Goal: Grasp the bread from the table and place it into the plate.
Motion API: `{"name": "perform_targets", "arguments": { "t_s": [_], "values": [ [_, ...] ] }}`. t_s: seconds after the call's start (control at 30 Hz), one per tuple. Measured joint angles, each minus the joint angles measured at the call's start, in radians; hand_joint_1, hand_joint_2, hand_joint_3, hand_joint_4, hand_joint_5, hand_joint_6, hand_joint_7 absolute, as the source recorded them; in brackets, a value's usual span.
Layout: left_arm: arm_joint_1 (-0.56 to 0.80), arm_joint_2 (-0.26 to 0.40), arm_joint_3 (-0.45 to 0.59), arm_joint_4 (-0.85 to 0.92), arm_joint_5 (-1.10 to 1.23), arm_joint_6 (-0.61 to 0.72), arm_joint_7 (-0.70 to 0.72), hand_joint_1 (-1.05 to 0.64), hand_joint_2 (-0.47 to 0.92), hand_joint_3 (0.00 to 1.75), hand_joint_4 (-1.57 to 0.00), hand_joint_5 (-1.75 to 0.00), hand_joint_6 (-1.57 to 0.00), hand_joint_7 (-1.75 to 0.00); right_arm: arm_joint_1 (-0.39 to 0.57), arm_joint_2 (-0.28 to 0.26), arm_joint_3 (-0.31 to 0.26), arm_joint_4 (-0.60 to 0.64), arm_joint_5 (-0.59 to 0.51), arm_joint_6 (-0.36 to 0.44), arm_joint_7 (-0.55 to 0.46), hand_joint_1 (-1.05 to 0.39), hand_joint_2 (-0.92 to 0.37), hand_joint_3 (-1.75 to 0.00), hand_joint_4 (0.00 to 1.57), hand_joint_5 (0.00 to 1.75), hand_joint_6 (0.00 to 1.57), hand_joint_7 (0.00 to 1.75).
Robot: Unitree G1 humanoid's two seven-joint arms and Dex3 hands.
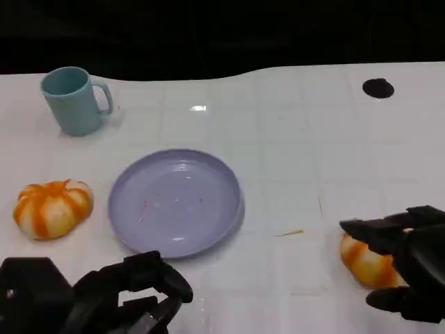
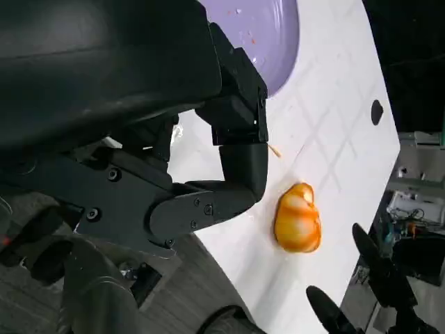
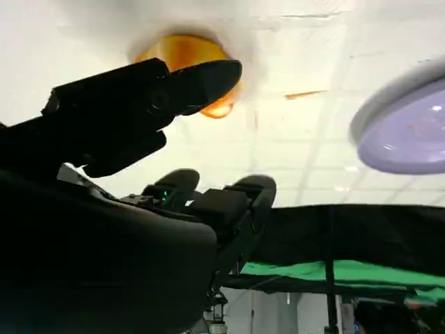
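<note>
The right robot hand [image 1: 410,268], fingers spread, hovers near the bread [image 1: 366,263] at lower right, beside the plate [image 1: 175,202].

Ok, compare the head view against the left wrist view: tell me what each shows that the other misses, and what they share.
Head view alone: the teal mug at the far left, and a second orange-striped bread left of the plate.

Left wrist view alone: a grey floor under the table edge and cluttered equipment beyond the table's far end.

Both: the purple plate with nothing on it, the bread near the right hand, the left hand, the small black hole in the white table, and the right hand's fingertips beside that bread.
</note>
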Motion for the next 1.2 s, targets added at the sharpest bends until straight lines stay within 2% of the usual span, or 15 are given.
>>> {"name": "perform_targets", "arguments": {
  "t_s": [0.2, 0.5, 0.9, 1.2],
  "values": [
    [-0.011, -0.005, -0.003, 0.003, -0.001, 0.004, 0.000, -0.33, 0.92, 0.57, -0.63, -1.75, -0.59, -1.44, -0.038, -0.001, 0.009, 0.036, -0.034, 0.021, 0.025, -0.58, -0.87, -0.01, 0.12, 0.37, 0.32, 0.00],
    [-0.012, -0.015, -0.006, 0.003, -0.001, 0.009, 0.002, -0.33, 0.92, 0.57, -0.65, -1.75, -0.60, -1.43, -0.121, -0.002, 0.054, 0.201, -0.072, 0.049, 0.037, -0.59, -0.91, -0.01, 0.15, 0.36, 0.35, 0.01],
    [-0.006, -0.022, -0.005, -0.001, -0.004, 0.013, 0.002, -0.34, 0.91, 0.56, -0.64, -1.75, -0.61, -1.41, -0.259, 0.006, 0.150, 0.493, -0.084, 0.086, -0.050, -0.60, -0.92, -0.06, 0.19, 0.30, 0.38, 0.02],
    [-0.002, -0.021, -0.005, -0.007, -0.004, 0.014, 0.003, -0.36, 0.92, 0.54, -0.64, -1.75, -0.62, -1.40, -0.347, 0.055, 0.202, 0.669, -0.042, 0.126, -0.140, -0.60, -0.92, -0.12, 0.23, 0.27, 0.45, 0.03]
  ]
}}
